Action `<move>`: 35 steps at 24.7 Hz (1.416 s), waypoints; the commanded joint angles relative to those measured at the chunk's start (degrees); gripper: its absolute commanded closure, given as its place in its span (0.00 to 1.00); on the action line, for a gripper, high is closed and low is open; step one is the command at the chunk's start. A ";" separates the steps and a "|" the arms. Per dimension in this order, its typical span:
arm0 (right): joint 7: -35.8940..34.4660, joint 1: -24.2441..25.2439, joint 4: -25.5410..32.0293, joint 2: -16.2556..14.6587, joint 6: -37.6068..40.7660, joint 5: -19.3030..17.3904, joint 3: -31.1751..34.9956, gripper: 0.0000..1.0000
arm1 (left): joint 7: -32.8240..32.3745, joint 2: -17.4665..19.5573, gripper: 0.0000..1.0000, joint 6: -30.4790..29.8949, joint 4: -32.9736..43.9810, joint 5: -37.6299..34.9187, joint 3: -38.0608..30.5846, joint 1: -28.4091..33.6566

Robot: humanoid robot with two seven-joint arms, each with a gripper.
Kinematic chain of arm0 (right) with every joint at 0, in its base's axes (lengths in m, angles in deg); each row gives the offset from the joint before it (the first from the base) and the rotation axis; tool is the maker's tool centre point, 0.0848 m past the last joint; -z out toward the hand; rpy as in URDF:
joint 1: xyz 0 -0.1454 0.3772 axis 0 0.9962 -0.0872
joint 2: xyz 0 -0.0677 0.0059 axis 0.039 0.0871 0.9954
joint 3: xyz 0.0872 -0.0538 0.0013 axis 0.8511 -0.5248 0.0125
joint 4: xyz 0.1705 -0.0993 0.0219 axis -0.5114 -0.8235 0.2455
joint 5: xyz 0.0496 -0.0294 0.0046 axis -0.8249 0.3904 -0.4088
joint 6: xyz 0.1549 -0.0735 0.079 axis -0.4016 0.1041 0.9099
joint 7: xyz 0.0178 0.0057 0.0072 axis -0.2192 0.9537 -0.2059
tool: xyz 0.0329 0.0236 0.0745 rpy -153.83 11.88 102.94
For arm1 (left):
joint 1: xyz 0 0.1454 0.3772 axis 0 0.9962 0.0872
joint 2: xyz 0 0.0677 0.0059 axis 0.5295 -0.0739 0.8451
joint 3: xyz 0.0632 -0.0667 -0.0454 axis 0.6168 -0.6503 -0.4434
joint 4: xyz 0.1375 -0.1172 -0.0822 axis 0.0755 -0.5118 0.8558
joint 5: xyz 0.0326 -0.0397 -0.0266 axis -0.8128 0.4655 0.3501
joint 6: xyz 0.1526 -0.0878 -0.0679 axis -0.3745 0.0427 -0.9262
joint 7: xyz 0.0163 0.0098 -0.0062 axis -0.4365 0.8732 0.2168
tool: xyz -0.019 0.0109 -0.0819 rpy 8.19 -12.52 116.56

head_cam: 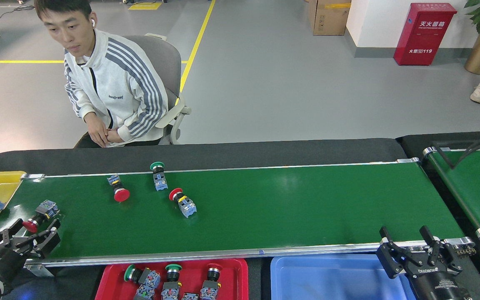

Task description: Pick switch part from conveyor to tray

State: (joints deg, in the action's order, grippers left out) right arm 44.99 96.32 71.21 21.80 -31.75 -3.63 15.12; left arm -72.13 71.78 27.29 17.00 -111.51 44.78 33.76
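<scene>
At the lower left of the frame, the black left gripper (29, 234) hovers with its fingers spread apart over the long glossy dark-green conveyor (265, 208), just below a red-capped switch part (40, 215). 3 more switch parts lie on the belt at centre left. The black right gripper (413, 250), also spread and empty, sits at lower right beside the shallow blue plastic tray (327, 277); the shallow red plastic tray (111, 279) lies at the bottom centre.
</scene>
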 commanded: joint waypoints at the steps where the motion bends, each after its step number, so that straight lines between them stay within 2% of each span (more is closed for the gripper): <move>1: 0.06 -1.08 0.75 0.04 1.21 0.05 -0.18 0.01 | 3.25 1.02 0.26 2.75 -2.18 0.02 0.79 -2.45; 4: 0.06 -1.08 0.83 0.75 1.30 0.05 -0.36 0.01 | 5.10 1.11 0.68 1.96 -3.07 0.28 2.91 -2.80; 6: 0.06 -1.00 0.83 0.75 1.30 0.05 -0.36 0.01 | 5.19 0.58 0.81 0.29 -3.33 0.28 2.99 -2.63; 9: 0.06 -1.00 0.83 1.01 1.30 0.05 -0.45 0.01 | 6.59 0.14 0.90 -3.40 -2.63 0.28 3.17 -1.92; 11: 0.06 -1.00 0.83 1.10 1.21 0.05 -0.45 0.01 | 6.95 -0.48 0.91 -6.57 -0.08 0.28 3.26 -0.87; 13: 0.06 -0.73 0.83 1.01 1.12 0.05 -0.27 0.01 | 6.95 -1.27 0.91 -10.43 7.48 0.28 3.26 2.12; 15: -0.03 -0.73 0.83 0.83 0.94 -0.12 0.52 0.01 | 6.86 -1.79 0.91 -15.36 19.43 0.72 3.26 8.98; 16: -0.03 -0.73 0.83 0.83 0.94 -0.21 1.75 0.01 | 6.42 -2.15 0.90 -15.44 26.20 1.42 3.26 12.84; 19: 0.06 -0.91 0.83 0.92 0.94 -0.21 3.51 0.01 | 3.08 -5.22 0.80 -15.44 45.17 1.60 3.26 25.14; 21: -0.03 -0.91 0.83 0.92 0.94 -0.21 3.51 0.01 | -0.97 -7.42 0.70 -15.44 51.25 1.51 3.43 30.33; 22: -0.03 -0.91 0.92 0.92 1.12 -0.21 3.51 0.01 | -3.34 -9.18 0.58 -15.44 52.92 1.34 3.87 32.09; 23: -0.03 -0.91 0.92 0.92 1.12 -0.21 3.51 0.01 | -5.45 -11.02 0.42 -15.44 54.50 1.34 4.84 32.97; 24: -0.03 -0.91 0.92 0.83 1.03 -0.21 3.51 0.01 | -6.94 -12.16 0.17 -15.44 56.43 1.16 5.80 33.41; 25: -0.03 -0.91 0.92 0.83 0.95 -0.21 3.60 0.01 | -7.56 -12.78 0.00 -15.44 58.10 1.16 6.59 33.59; 28: -0.03 -1.00 0.92 0.83 1.03 -0.21 3.86 0.01 | -7.56 -13.04 0.00 -13.69 59.43 1.25 7.48 34.29; 31: -0.03 -0.91 1.01 0.83 1.03 -0.21 3.86 0.01 | -7.56 -13.05 0.00 -12.11 58.90 1.51 5.55 34.20; 34: -0.03 -1.00 1.01 0.75 1.03 -0.21 3.95 0.01 | -7.56 -13.04 0.00 -7.89 57.05 1.69 1.68 34.46; 35: -0.03 -1.00 1.01 0.83 1.03 -0.21 3.95 0.01 | -7.56 -13.22 0.00 -4.30 56.18 1.78 -0.16 34.46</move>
State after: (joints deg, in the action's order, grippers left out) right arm 45.13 95.94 71.30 22.85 -30.89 -3.69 18.65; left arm -79.83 58.51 18.58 73.48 -110.11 46.52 68.45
